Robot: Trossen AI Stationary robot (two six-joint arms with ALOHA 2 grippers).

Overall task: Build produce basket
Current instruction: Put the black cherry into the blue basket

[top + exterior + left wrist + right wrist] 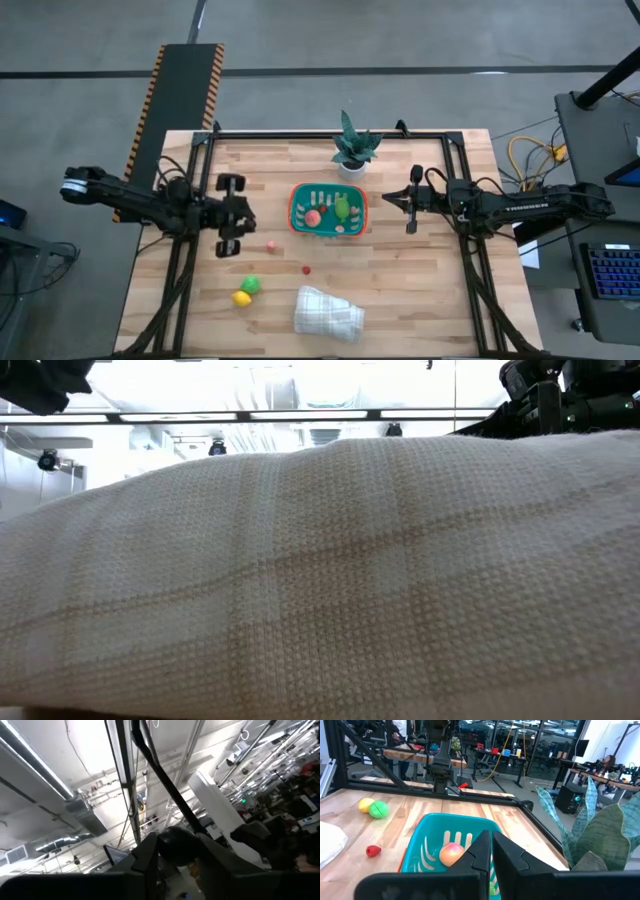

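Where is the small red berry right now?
In the high view the red berry lies loose on the table, just in front of the basket, between the pink piece and the folded white cloth.

The folded white cloth (320, 580) fills nearly the whole low view and hides the table and everything on it, while in the right wrist view the right gripper's (491, 851) closed fingers cover part of the teal basket (427, 837).

My overhead feed evenly lit, low view blown out above the cloth (320, 580), ceiling strips glaring.
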